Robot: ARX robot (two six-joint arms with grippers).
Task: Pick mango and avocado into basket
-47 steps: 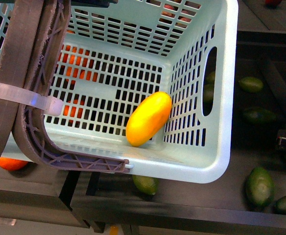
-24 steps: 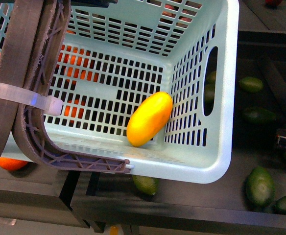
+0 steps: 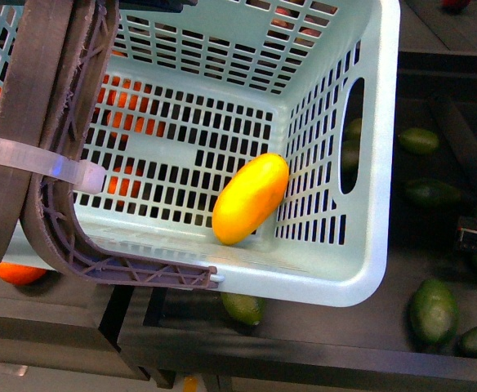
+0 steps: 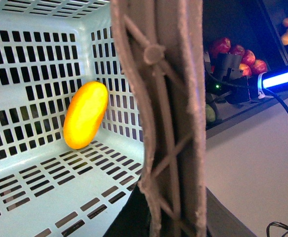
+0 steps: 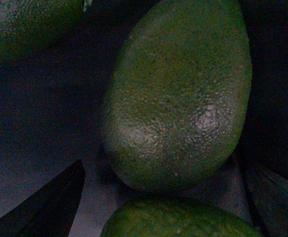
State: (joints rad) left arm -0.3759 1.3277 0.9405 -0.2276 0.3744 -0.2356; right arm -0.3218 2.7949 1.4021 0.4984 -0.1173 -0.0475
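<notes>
Basket (image 3: 361, 278) drifts a hair right, mango (image 3: 250, 199) settled in its near-right corner. Right gripper (image 5: 163, 170), fingers (image 5: 50, 207) spread, straddles the avocado (image 5: 178, 94) outside. Grab looks imminent. Left gripper: holding the basket.

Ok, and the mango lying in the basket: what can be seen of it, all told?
The mango is an elongated oval fruit with smooth, slightly glossy skin, evenly yellow-orange, with no red blush or visible marks. It lies alone on the slotted floor of the light teal basket, set at a slant, its upper end leaning against the side wall that has the hand hole, its lower end near the front wall. Only the basket touches it.
</notes>
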